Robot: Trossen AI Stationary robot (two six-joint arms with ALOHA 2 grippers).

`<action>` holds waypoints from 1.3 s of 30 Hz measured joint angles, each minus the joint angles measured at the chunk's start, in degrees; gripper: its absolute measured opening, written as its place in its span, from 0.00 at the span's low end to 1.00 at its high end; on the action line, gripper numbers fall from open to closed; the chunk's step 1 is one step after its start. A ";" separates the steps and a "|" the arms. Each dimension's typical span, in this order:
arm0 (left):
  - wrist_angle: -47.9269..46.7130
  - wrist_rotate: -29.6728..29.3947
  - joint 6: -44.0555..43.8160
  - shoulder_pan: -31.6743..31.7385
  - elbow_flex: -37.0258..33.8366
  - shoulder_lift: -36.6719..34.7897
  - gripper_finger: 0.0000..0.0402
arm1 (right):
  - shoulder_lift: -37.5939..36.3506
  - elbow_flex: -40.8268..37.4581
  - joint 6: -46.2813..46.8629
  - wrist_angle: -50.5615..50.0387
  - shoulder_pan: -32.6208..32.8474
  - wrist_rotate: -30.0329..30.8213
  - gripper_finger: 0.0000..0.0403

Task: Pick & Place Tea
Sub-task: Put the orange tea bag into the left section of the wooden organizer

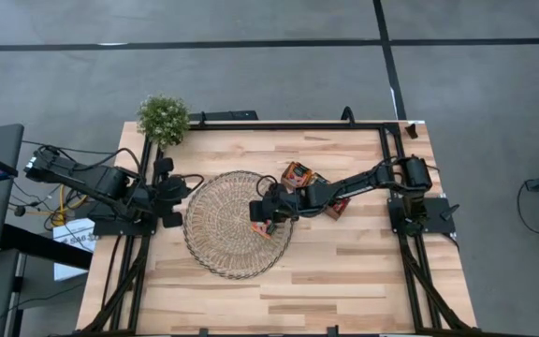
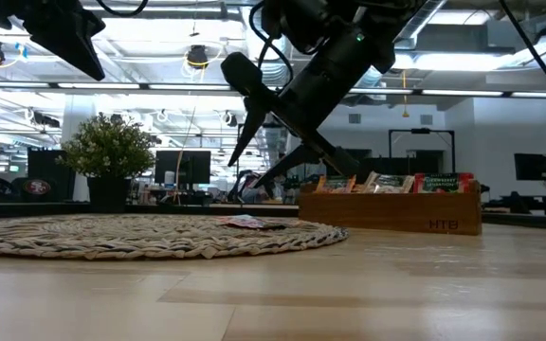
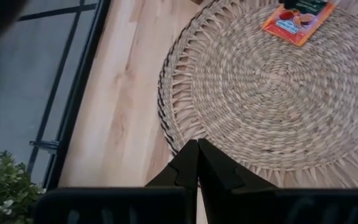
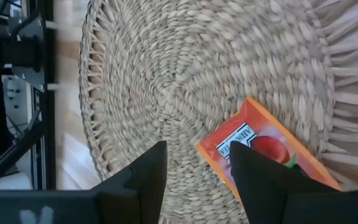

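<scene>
Setting: pale wooden table in an open workshop, with a small potted plant at its far left corner.
Tea sachet: one red-orange sachet lies flat on the round wicker mat, near the mat's edge closest to the right arm.
Right gripper: right gripper hangs just above the sachet, jaws apart and holding nothing; one finger overlaps the sachet in the wrist view.
Left gripper: left gripper waits at the mat's opposite edge, fingers pressed together, empty.
Tray: wooden compartment tray behind the right arm holds more sachets standing upright, red and green ones.
Risk: if the right fingers brush the sachet as they lift, it may likely slide off the mat, being light and flat.
</scene>
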 joint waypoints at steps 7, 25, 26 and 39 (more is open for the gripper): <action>0.02 -0.83 -0.01 0.01 0.00 0.00 0.00 | 0.00 0.00 0.04 -3.00 1.12 -1.39 0.41; 0.76 -1.02 -0.03 0.02 0.02 -0.01 0.00 | 7.82 2.88 1.02 0.67 1.45 -9.95 0.41; 0.74 -1.03 -0.03 0.02 0.04 -0.02 0.00 | 8.55 3.92 0.76 0.43 1.39 -10.90 0.41; 0.33 -0.78 1.35 0.02 0.04 0.02 0.00 | 10.73 15.52 -7.57 -24.36 1.55 -9.92 0.41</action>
